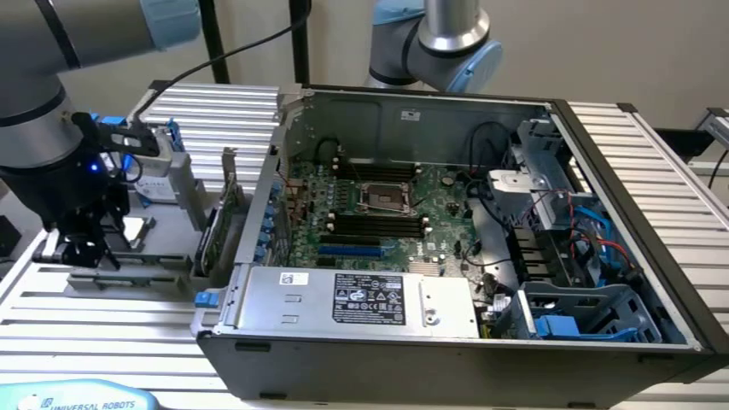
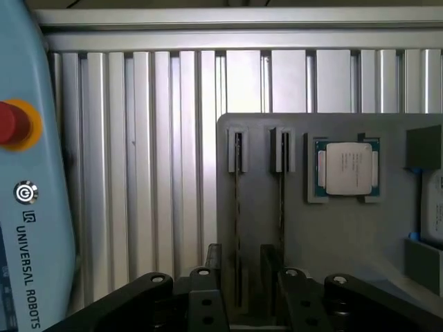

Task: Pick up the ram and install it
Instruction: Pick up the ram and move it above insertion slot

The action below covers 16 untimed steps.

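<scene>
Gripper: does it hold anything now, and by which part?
Nothing is held. The gripper is open above the gray holder, close to the two ram sticks standing in its slots.

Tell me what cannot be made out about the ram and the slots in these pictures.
1. Wrist view: the ram stands edge-on in the grey holder, so its chips are hidden; the gripper covers one end.
2. Exterior view: the gripper blocks one end of one of the holder's slots.
3. Exterior view: the motherboard slots look too small and dark to tell whether any is filled.
</scene>
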Tool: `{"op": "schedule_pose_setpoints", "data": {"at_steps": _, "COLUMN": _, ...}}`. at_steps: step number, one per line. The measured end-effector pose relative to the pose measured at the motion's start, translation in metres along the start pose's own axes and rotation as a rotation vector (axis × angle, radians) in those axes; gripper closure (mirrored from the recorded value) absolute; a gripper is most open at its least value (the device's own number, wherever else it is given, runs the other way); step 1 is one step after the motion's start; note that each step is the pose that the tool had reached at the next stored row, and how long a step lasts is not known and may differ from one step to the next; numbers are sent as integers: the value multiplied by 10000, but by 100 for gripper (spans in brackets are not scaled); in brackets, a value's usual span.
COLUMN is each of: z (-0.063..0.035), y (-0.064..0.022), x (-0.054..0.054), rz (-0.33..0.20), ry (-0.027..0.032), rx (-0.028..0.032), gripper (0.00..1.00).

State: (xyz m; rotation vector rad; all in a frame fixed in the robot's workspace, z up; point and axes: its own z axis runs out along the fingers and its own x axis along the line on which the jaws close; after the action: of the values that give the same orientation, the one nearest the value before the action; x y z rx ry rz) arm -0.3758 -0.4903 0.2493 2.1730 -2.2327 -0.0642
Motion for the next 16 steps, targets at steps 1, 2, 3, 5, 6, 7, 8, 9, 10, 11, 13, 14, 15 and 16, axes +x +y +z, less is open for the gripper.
{"op": "schedule_pose_setpoints", "data": {"at_steps": 1, "z": 19, "y": -1, "x": 4, "rz": -3, "ry": -1, "rx": 1, "gripper": 64}}
{"op": "schedule_pose_setpoints", "data": {"at_steps": 2, "z": 36, "y": -1, "x": 6, "rz": -5, "ry": 0, "rx": 0, "gripper": 64}}
{"op": "schedule_pose_setpoints", "data": {"at_steps": 3, "z": 54, "y": -2, "x": 8, "rz": -9, "ry": 0, "rx": 0, "gripper": 64}}
{"op": "schedule_pose_setpoints", "data": {"at_steps": 5, "z": 90, "y": -4, "x": 12, "rz": -19, "ry": 1, "rx": 0, "gripper": 64}}
{"op": "schedule_pose_setpoints", "data": {"at_steps": 6, "z": 109, "y": -5, "x": 12, "rz": -22, "ry": 1, "rx": 1, "gripper": 64}}
{"op": "schedule_pose_setpoints", "data": {"at_steps": 7, "z": 127, "y": -6, "x": 13, "rz": -24, "ry": 0, "rx": 2, "gripper": 64}}
{"op": "schedule_pose_setpoints", "data": {"at_steps": 8, "z": 145, "y": -7, "x": 13, "rz": -24, "ry": 1, "rx": 2, "gripper": 64}}
{"op": "schedule_pose_setpoints", "data": {"at_steps": 9, "z": 164, "y": -8, "x": 13, "rz": -24, "ry": 1, "rx": 2, "gripper": 64}}
{"op": "schedule_pose_setpoints", "data": {"at_steps": 10, "z": 182, "y": -9, "x": 14, "rz": -25, "ry": 0, "rx": 3, "gripper": 64}}
{"op": "schedule_pose_setpoints", "data": {"at_steps": 11, "z": 199, "y": -10, "x": 14, "rz": -25, "ry": 1, "rx": 2, "gripper": 64}}
{"op": "schedule_pose_setpoints", "data": {"at_steps": 13, "z": 235, "y": -12, "x": 14, "rz": -24, "ry": -1, "rx": 2, "gripper": 64}}
{"op": "schedule_pose_setpoints", "data": {"at_steps": 14, "z": 254, "y": -13, "x": 14, "rz": -25, "ry": -4, "rx": 3, "gripper": 64}}
{"op": "schedule_pose_setpoints", "data": {"at_steps": 15, "z": 272, "y": -14, "x": 15, "rz": -25, "ry": -6, "rx": 4, "gripper": 64}}
{"op": "schedule_pose_setpoints", "data": {"at_steps": 16, "z": 290, "y": -15, "x": 15, "rz": -25, "ry": -8, "rx": 4, "gripper": 64}}
